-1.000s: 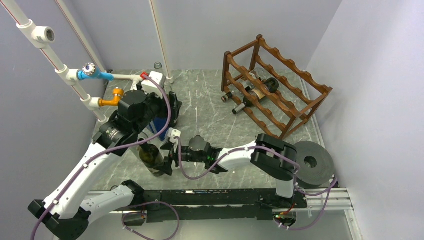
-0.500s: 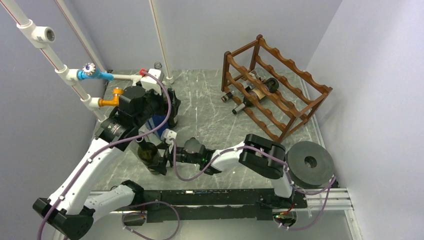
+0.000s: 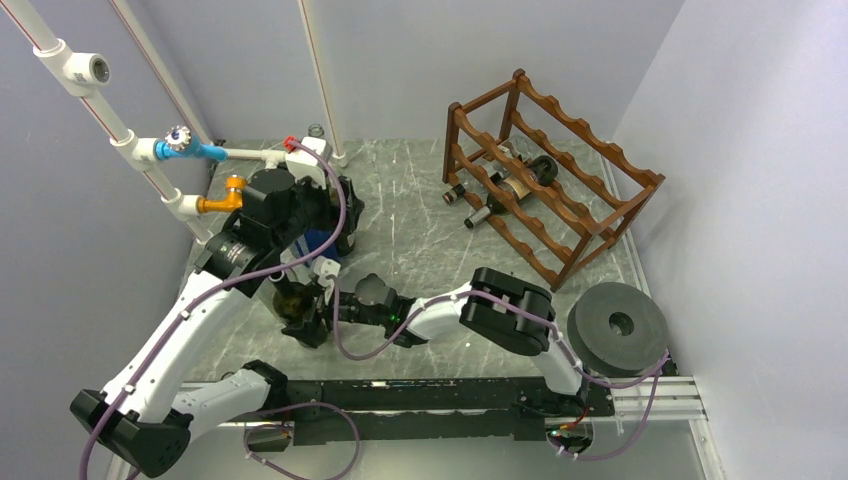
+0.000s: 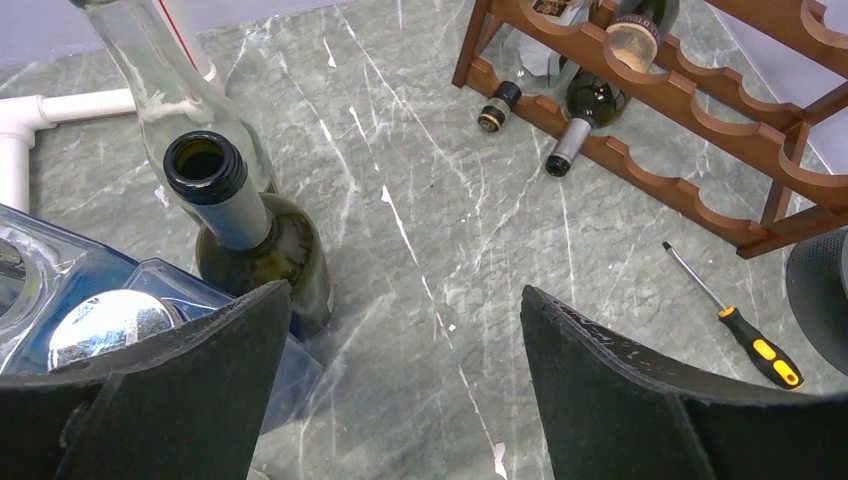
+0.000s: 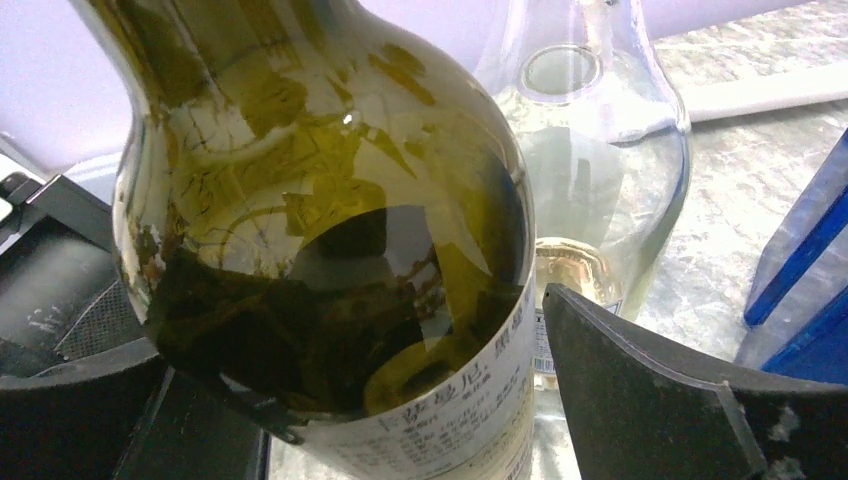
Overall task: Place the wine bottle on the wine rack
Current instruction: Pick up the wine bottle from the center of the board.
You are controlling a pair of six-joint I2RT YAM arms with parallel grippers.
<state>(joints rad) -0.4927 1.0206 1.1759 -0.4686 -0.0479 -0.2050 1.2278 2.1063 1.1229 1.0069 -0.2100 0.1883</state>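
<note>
A dark green wine bottle (image 3: 297,308) with a white label stands near the front left of the table. In the right wrist view the wine bottle (image 5: 330,200) fills the space between my wide-open fingers. A thin slit shows at the right finger (image 5: 650,390). My right gripper (image 3: 318,305) (image 5: 350,330) stands open around its body. Above the blue container hangs my left gripper (image 3: 345,210) (image 4: 405,290), open and holding nothing. At the back right is the reddish-brown wine rack (image 3: 560,170) (image 4: 700,110).
Bottles (image 3: 510,185) lie low in the rack. Another uncorked dark green bottle (image 4: 250,250), a clear glass bottle (image 4: 165,80) (image 5: 600,130) and a blue container (image 3: 320,243) crowd the left. A screwdriver (image 4: 735,328) and a grey disc (image 3: 620,325) lie right; white pipes (image 3: 150,150) cross the left wall.
My right gripper has slid left, and its fingers now stand on both sides of the green bottle. The left gripper has drifted slightly back.
</note>
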